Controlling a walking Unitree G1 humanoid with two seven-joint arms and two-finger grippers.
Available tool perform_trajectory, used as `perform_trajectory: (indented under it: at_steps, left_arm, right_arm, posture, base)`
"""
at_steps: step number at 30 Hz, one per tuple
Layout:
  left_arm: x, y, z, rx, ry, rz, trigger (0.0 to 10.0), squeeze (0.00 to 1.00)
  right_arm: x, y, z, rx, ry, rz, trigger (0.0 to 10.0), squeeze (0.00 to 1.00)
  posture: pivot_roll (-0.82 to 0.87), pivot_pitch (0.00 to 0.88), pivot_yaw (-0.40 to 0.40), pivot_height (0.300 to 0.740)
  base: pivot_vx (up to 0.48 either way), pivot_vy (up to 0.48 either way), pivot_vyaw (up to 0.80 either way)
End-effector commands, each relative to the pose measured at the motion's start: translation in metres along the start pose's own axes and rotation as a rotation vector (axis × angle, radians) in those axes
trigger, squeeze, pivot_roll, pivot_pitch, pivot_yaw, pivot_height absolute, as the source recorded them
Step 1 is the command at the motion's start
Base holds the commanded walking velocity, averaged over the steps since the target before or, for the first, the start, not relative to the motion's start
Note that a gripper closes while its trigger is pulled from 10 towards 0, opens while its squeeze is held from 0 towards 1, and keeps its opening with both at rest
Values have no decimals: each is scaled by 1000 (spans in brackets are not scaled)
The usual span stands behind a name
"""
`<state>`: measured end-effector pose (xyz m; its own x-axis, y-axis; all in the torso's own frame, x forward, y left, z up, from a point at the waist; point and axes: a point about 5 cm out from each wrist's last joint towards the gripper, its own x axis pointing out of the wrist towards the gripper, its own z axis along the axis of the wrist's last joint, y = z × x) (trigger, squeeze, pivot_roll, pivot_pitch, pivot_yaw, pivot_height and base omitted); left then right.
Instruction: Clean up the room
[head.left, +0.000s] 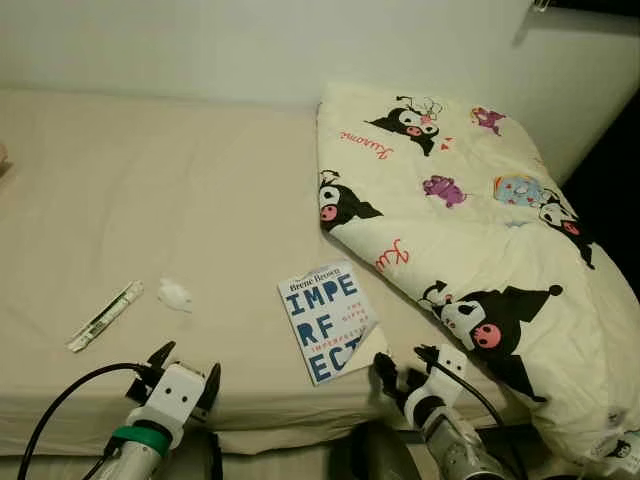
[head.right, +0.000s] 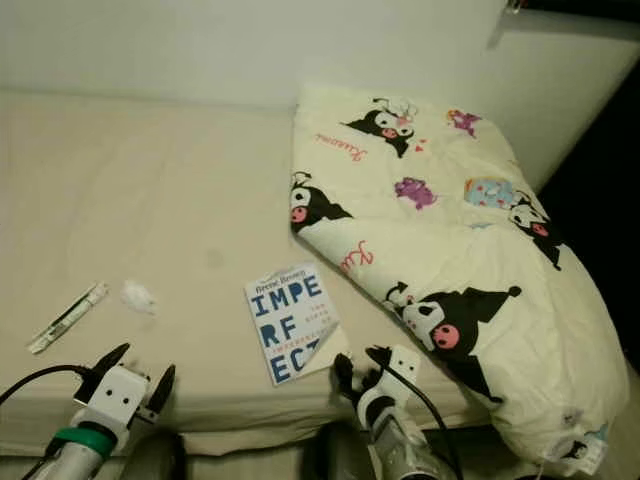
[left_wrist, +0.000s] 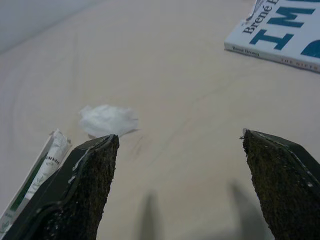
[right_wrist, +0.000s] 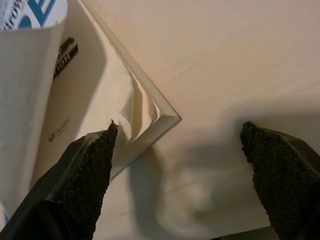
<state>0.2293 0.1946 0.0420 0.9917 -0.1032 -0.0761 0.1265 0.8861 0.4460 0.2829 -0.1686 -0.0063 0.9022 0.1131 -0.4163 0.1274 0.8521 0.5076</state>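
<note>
The book lies on the bed near its front edge, at about 6 o'clock in the head view, with its lower corner of the cover curled up. The right tool sits just beside that corner, at 5 o'clock from the book, fingers spread wide and holding nothing; the wrist view shows the book's corner near one finger. A pinch here could catch only the loose cover and bend or tear it, or nudge the book off the mattress edge. The left tool is also wide open and empty, aimed at the crumpled tissue and the wrapper at 8 o'clock. The tissue is light and may skid away. The quilt lies at 2 o'clock.
</note>
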Motion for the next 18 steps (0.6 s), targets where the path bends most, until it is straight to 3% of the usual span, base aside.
perform_trajectory:
  at_steps: [1, 4, 5, 8, 18]
  left_arm:
    - [-5, -4, -5, -14, 9, -5, 10000, 0]
    - [-10, -5, -5, -19, 0, -4, 10000, 0]
    - [-10, -5, -5, -19, 0, -4, 10000, 0]
    - [-12, -6, -6, -25, 0, -1, 10000, 0]
    - [-13, -8, -7, -28, -4, -6, 10000, 0]
  right_arm:
    - [-7, -11, -9, 88, 21, -21, 10000, 1000]
    - [-7, -13, -5, 232, -7, -2, 10000, 1000]
    - [-7, -13, -5, 232, -7, -2, 10000, 1000]
    - [-6, -12, 0, 348, -24, 42, 10000, 1000]
    - [-8, -4, 5, 396, 1, 187, 10000, 1000]
  posture:
    - [41, 9, -53, 588]
    - [42, 13, -55, 588]
    - [42, 13, -55, 588]
    - [43, 13, -57, 588]
    - [39, 16, -60, 588]
  base:
    - [0, 0, 0]
    - [0, 0, 0]
    - [0, 0, 0]
    - [0, 0, 0]
    - [0, 0, 0]
